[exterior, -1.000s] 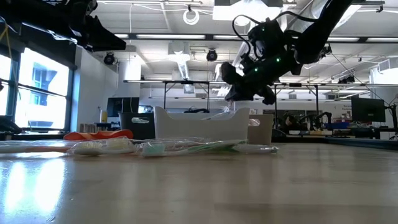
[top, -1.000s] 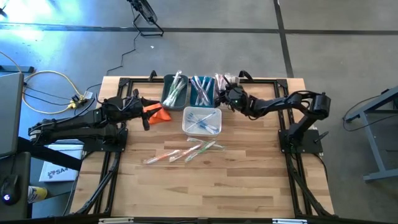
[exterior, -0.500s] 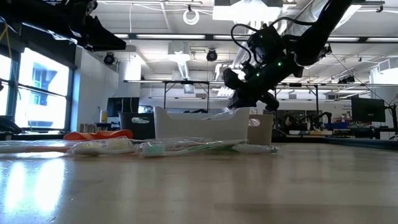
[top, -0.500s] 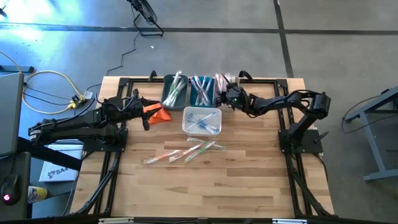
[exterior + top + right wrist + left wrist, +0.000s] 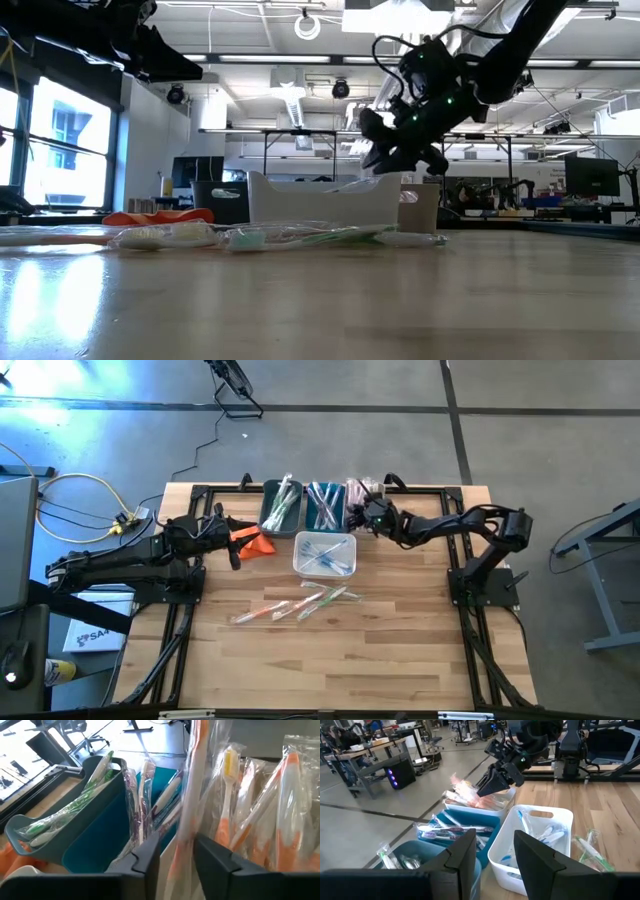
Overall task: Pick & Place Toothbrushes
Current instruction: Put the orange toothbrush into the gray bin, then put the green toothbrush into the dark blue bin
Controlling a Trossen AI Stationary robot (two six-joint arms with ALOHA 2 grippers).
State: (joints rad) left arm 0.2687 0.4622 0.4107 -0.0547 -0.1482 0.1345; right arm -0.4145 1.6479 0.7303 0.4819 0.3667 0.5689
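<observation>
My right hand point(image 5: 364, 512) hangs over the far bin point(image 5: 357, 493) at the back of the tabletop point(image 5: 400, 630), the one with the orange-handled brushes. From above I cannot make out how its fingers stand. My left hand point(image 5: 222, 528) waits by the orange cloth point(image 5: 252, 541), and more brushes point(image 5: 296, 605) lie loose near the middle, in front of the white bin point(image 5: 325, 554).

At tabletop level, the right hand point(image 5: 403, 150) hangs above and just behind the white bin point(image 5: 320, 200), clear of its rim.

From the left wrist, my left fingers point(image 5: 465, 855) stand apart with nothing between them. Beyond, the right hand point(image 5: 492, 782) points down into the orange-brush bin point(image 5: 485, 802).

From the right wrist, my fingers point(image 5: 150, 855) stand apart, and a wrapped orange brush point(image 5: 192, 785) runs upright through the gap. I cannot tell whether it touches either finger. It seems to lean on the pile in the bin.

I judge this the opening before a grasp. To do it well I should keep the fingers wide, go straight down so the wrapper does not snag, and check the brush sits between the fingers before I close them.
</observation>
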